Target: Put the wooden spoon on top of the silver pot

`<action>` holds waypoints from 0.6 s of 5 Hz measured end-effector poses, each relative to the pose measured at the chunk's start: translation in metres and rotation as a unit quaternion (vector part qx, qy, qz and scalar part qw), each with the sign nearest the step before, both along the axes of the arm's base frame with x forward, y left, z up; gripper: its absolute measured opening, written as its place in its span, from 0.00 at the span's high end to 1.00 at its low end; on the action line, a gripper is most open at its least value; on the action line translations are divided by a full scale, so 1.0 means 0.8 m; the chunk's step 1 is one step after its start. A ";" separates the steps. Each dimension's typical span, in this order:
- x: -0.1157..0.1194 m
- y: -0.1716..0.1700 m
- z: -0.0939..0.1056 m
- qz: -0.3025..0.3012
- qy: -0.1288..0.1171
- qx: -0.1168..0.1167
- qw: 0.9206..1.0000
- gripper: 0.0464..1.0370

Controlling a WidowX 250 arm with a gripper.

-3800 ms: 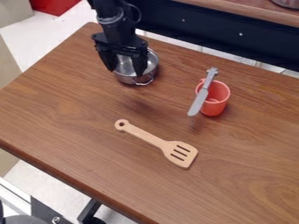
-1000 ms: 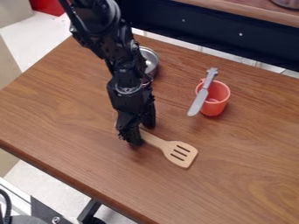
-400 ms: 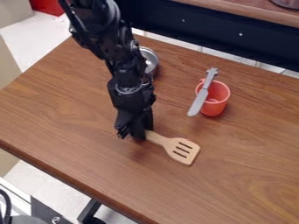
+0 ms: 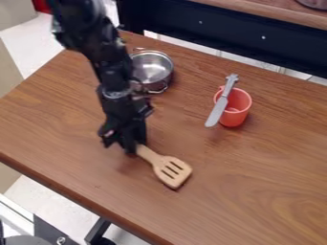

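Note:
My gripper (image 4: 126,147) hangs over the left-centre of the table, shut on the handle of the wooden spoon (image 4: 171,171), a slotted, spatula-like utensil. The handle's end is hidden by the gripper, and the slotted head points down and to the right. Whether the head touches the table I cannot tell. Behind and to the right of the arm, the silver pot (image 4: 152,68) stands upright near the far edge, its left side partly covered by the arm.
On the brown table (image 4: 256,167), a red cup (image 4: 235,107) stands right of centre, with a grey knife (image 4: 220,105) lying slanted across its left side. A dark panel (image 4: 236,36) runs beyond the table's far edge.
The gripper came down from above the pot to the spoon's handle and closed on it. Since then, gripper and spoon have shifted left, and more of the pot is uncovered.

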State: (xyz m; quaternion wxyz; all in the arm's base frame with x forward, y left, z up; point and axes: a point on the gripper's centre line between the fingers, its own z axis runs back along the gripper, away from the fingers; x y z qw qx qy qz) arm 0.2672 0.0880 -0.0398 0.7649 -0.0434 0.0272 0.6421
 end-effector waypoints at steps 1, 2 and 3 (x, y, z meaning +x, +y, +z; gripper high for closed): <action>0.013 0.037 0.021 -0.006 0.006 0.015 1.000 0.80; 0.029 0.074 0.044 -0.017 -0.007 0.028 0.999 0.80; 0.044 0.116 0.062 0.008 -0.022 0.060 0.998 0.80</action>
